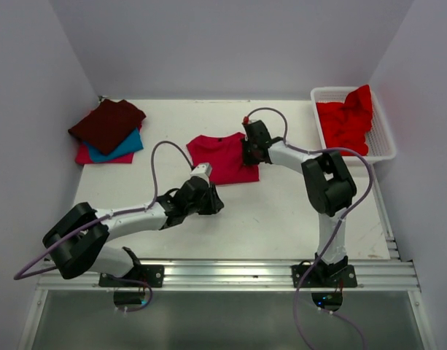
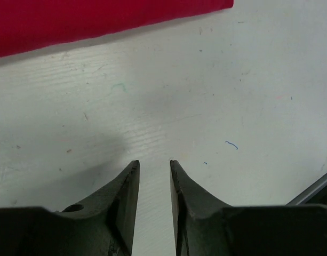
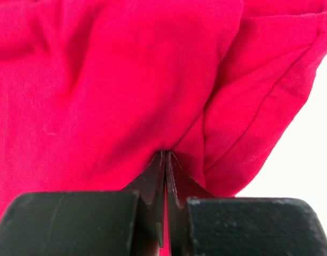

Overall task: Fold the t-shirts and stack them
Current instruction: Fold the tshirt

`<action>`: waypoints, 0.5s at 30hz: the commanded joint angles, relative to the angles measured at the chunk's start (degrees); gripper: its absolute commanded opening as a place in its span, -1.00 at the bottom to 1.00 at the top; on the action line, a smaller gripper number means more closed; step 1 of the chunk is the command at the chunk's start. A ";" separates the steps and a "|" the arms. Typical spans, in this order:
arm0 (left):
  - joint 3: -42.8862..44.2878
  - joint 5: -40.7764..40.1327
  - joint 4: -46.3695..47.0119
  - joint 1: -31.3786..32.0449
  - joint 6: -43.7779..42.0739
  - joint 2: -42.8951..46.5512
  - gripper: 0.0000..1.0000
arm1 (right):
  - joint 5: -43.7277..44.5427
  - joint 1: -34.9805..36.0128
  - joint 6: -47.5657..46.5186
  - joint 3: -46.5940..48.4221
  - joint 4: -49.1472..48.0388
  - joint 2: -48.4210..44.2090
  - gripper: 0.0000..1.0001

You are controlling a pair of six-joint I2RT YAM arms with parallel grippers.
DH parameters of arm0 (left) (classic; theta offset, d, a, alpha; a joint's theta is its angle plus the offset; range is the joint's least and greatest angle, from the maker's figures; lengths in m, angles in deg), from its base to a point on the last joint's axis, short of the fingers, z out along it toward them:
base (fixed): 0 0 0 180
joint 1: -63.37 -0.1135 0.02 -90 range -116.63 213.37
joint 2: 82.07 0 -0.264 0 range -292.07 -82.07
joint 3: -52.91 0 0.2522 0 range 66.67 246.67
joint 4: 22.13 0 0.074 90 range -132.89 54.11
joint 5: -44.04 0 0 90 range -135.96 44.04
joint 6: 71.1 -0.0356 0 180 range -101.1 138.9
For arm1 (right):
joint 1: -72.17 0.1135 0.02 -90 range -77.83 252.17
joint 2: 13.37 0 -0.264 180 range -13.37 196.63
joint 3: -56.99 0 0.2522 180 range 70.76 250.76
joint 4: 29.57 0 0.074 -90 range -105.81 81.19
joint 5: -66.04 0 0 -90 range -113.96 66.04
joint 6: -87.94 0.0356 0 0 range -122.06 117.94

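A crimson-pink t-shirt (image 1: 219,157) lies part folded at the table's middle back. My right gripper (image 1: 246,152) is shut on its right edge; the right wrist view shows the cloth (image 3: 115,85) pinched between the closed jaws. My left gripper (image 1: 214,202) is open and empty, low over bare table just in front of the shirt, whose front edge (image 2: 72,21) shows in the left wrist view. A stack at the back left holds a dark maroon shirt (image 1: 106,122) over a teal blue one (image 1: 125,146) and a pink-red one (image 1: 92,156). A bright red shirt (image 1: 347,120) lies bunched in the basket.
The white lattice basket (image 1: 383,149) stands at the back right corner. Grey walls close in the table on the left, back and right. A metal rail (image 1: 245,273) runs along the near edge by the arm bases.
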 commanded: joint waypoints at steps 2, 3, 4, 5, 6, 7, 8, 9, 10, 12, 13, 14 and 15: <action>-2.24 -7.81 -0.14 1.49 5.77 3.36 -0.29 | -0.09 0.07 1.34 -6.94 -1.08 -6.26 -1.00; -2.68 -8.33 -1.10 1.49 6.21 3.54 -0.22 | 0.00 0.16 1.78 -8.27 -1.43 -7.22 -1.00; -2.94 -9.38 -1.63 1.67 6.47 3.63 -0.19 | 0.26 0.59 2.13 -9.51 -1.60 -8.19 -1.00; -3.12 -9.92 -2.16 1.84 6.74 3.63 -0.16 | 0.26 0.86 3.09 -10.74 -1.61 -10.29 -1.00; -3.64 -10.97 -3.12 1.93 7.52 3.63 -0.06 | 0.26 1.73 3.54 -13.45 -1.69 -11.27 -1.00; -4.00 -11.59 -3.57 2.11 7.96 3.80 0.01 | 0.61 2.35 3.80 -14.69 -1.69 -12.32 -1.00; -4.35 -12.29 -3.92 2.37 8.40 3.89 0.10 | 1.05 2.97 4.24 -16.79 -1.61 -13.81 -1.00; -5.05 -13.34 -4.01 2.46 9.28 3.89 0.31 | 1.92 4.28 4.77 -17.86 -1.52 -14.61 -1.00; -5.58 -13.70 -4.01 2.55 9.64 3.81 0.40 | 1.67 4.81 5.29 -18.82 -1.69 -15.23 -1.00; -7.15 -13.88 -2.97 2.55 10.69 3.81 0.52 | 0.79 7.00 7.05 -21.29 -2.31 -16.46 -1.00; -7.69 -13.70 -2.00 2.55 11.04 3.72 0.53 | 0.27 7.97 7.58 -21.73 -2.31 -16.55 -1.00; -8.30 -13.53 -0.94 2.55 11.31 3.72 0.54 | 0.18 9.03 8.54 -22.26 -2.31 -16.38 -1.00; -9.35 -13.35 1.24 2.55 11.92 3.72 0.59 | 0.09 11.12 8.90 -22.44 -2.48 -16.29 -1.00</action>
